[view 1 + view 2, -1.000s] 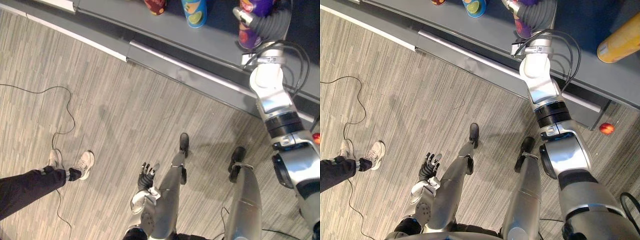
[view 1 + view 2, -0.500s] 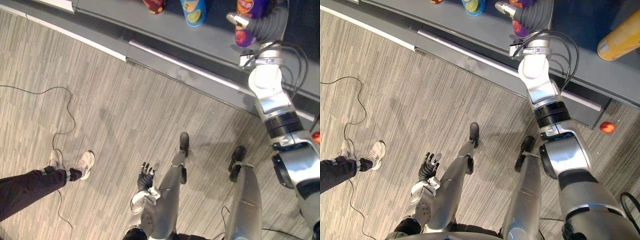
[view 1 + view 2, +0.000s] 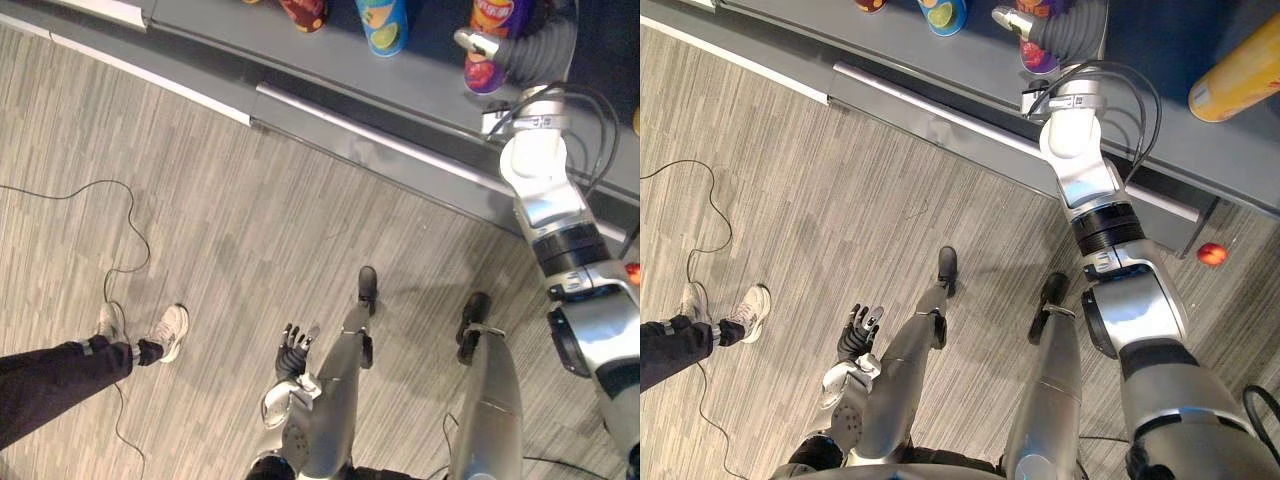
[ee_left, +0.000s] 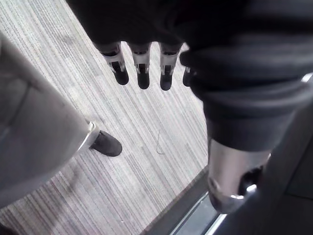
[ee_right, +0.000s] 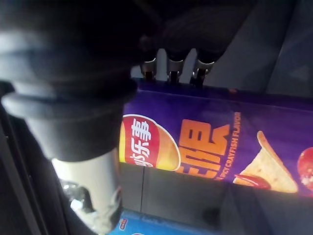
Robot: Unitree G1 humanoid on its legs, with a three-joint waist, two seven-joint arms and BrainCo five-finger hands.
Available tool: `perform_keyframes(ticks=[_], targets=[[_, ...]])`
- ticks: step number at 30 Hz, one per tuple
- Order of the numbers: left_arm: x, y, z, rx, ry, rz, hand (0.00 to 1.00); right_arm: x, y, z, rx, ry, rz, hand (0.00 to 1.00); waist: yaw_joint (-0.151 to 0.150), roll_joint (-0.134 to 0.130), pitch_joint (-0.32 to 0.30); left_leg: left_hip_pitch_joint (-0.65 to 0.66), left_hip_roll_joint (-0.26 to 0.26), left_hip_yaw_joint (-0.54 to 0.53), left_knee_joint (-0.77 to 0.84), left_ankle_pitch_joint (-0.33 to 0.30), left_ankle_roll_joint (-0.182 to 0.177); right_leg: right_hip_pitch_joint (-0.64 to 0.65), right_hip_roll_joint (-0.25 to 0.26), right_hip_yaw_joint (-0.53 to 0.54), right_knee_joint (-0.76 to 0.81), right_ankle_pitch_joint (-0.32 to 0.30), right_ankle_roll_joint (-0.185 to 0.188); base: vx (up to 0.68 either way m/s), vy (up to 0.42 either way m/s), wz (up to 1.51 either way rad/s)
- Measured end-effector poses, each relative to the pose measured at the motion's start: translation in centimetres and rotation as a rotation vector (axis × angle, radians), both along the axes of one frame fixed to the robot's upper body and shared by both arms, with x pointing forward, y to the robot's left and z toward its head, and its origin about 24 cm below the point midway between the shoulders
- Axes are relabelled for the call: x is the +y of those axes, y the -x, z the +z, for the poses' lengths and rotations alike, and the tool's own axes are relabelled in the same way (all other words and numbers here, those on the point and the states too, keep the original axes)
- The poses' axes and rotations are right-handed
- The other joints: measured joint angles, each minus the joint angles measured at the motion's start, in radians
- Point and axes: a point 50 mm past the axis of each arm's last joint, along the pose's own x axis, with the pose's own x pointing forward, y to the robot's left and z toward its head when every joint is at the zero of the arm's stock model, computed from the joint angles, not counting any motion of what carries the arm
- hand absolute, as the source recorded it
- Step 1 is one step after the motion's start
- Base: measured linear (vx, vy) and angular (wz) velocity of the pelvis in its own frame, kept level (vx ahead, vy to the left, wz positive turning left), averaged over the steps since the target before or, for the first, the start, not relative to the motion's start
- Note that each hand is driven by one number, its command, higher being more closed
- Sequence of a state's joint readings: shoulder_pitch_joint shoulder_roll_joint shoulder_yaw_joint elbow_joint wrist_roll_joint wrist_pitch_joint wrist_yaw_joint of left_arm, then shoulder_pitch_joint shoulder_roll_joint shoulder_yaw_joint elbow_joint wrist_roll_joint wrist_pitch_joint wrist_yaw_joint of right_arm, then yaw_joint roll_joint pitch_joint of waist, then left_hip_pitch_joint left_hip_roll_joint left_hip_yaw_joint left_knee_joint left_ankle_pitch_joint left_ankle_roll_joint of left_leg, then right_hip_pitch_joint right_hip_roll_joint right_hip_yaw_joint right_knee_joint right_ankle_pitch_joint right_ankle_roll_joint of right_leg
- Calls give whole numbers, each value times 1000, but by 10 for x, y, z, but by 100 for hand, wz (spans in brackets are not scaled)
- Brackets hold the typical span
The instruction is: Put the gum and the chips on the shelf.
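The right hand [image 3: 515, 45] is raised to the grey shelf [image 3: 300, 50] and is open around the chips can [image 5: 205, 147]. Its fingers [image 5: 168, 67] are spread beyond one long edge of the can and the thumb is on the opposite side, but the can is not clamped between them. The label is deep purple, with large orange lettering, a round red-and-yellow emblem near the thumb and a picture of a pale chip at the far end from it. The can stands on the shelf.

On the thumb's side, further along the shelf, stand a blue can [image 3: 382, 22] with a green lime slice on it and then a red can [image 3: 303, 12]. A yellow can [image 3: 1238, 78] stands on the other side of the hand, away from the thumb.

The left hand [image 3: 293, 350] hangs low with its fingers [image 4: 142, 73] straight and slightly apart, holding nothing. A person's shoes [image 3: 165, 330] stand on the floor beside it.
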State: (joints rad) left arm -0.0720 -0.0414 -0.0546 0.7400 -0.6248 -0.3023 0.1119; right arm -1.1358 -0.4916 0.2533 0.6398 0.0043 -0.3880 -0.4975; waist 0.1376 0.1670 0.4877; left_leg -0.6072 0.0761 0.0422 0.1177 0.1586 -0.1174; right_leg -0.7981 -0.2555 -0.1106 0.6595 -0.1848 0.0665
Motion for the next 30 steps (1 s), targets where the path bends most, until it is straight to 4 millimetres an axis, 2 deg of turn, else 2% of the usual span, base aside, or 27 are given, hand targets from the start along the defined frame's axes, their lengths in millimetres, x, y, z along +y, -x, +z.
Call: perform_keyframes(ticks=[4, 5, 8, 11, 18, 21, 24, 25, 28, 30], targets=[[1, 2, -1, 7, 0, 2, 0, -2, -1, -8, 19, -2, 3, 0, -12, -4, 0, 23, 11, 11, 12, -17, -3, 27, 12, 4, -16, 1, 2, 23, -47, -15], [1, 3, -2, 9, -2, 3, 0, -4, -4, -14, 40, -10, 2, 0, -24, -5, 0, 26, 15, 14, 27, -26, -2, 37, 16, 4, -20, 2, 3, 32, -42, -10], [1, 3, -2, 12, 0, 2, 0, -11, -7, -26, 85, -24, -17, 0, -29, -8, 1, 42, 23, 26, 43, -43, -2, 56, 23, 10, -27, 3, 5, 46, -41, -18], [2, 4, -3, 22, 1, -2, 0, -15, -10, -41, 139, -36, -16, 0, -47, -10, 1, 56, 39, 35, 86, -75, -2, 88, 38, 12, -37, 4, 6, 55, -39, -19], [5, 5, -6, 40, -1, -11, 0, -22, -9, -72, 222, -79, 18, 0, -59, -44, 1, 150, 75, 78, 96, -108, -7, 176, 70, 21, -76, 5, 9, 49, -34, -23], [9, 7, -8, 59, -3, 0, 0, -11, -1, -85, 230, -94, 84, 0, -71, -65, -4, 184, 91, 89, 93, -119, -13, 215, 81, 13, -104, 8, 15, 61, -16, -19], [12, 8, -11, 87, -10, -12, 0, -1, 7, -109, 269, -132, 141, 0, -87, -95, -7, 240, 94, 102, 69, -121, -14, 265, 87, 14, -128, 12, 13, 73, -7, -10], [12, 9, -12, 96, -10, -15, 0, -1, 9, -114, 282, -146, 144, 0, -89, -98, -9, 252, 95, 105, 60, -121, -14, 276, 88, 14, -136, 13, 15, 88, 9, -13], [17, 14, -20, 147, -27, -18, 0, 4, 17, -153, 386, -207, 181, 0, -106, -103, -11, 324, 99, 112, 26, -122, -14, 354, 102, 16, -188, 31, 15, 79, 20, -10], [21, 17, -23, 172, -45, -26, 0, 5, 25, -169, 429, -215, 200, 0, -108, -104, -11, 350, 106, 113, 16, -124, -16, 389, 113, 16, -223, 45, 16, 62, 24, -10]])
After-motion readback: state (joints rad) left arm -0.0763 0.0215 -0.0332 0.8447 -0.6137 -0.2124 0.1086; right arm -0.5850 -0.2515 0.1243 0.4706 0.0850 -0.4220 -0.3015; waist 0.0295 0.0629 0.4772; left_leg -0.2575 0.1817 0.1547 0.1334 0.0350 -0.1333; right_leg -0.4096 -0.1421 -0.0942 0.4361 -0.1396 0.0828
